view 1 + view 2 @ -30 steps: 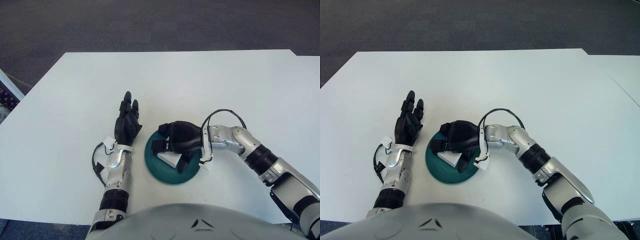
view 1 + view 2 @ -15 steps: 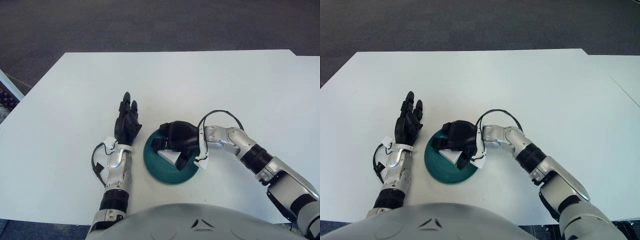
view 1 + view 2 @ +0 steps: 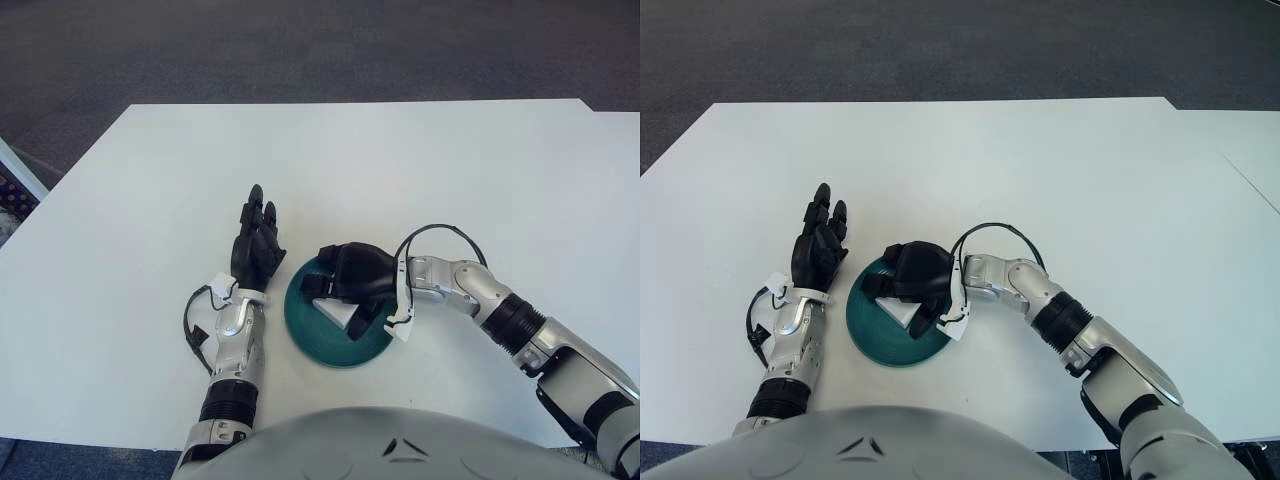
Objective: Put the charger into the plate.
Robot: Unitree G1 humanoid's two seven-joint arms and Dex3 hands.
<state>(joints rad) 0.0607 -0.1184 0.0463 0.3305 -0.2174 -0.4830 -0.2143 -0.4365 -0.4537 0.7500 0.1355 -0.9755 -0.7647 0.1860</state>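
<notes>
The small white block-shaped charger (image 3: 338, 314) lay inside the round dark-green plate (image 3: 318, 338), toward its middle, with the right hand's black fingers (image 3: 327, 285) curled over and around it. Only a pale wedge of the charger showed beneath the hand, its visible length running from the plate's left side toward the near right; which end was which could not be told. The black right hand (image 3: 355, 279) covered the far half of the plate, its grip closed on the charger, wrist and silver forearm stretching away toward the table's near right corner.

Against the picture from a second before, the right hand and the plate beneath it had shifted slightly toward the left, narrowing the gap to the other hand, and the right forearm had swung a little lower toward the near edge. The charger sat in the same place under the fingers.

The black left hand (image 3: 256, 247) showed just left of the plate, palm flat, fingers straight and together, holding nothing, pointing toward the far edge; it had not moved.

There was one charger, one plate, and two hands, all on the near middle of the white rectangular table (image 3: 420, 170), close to its front edge.
</notes>
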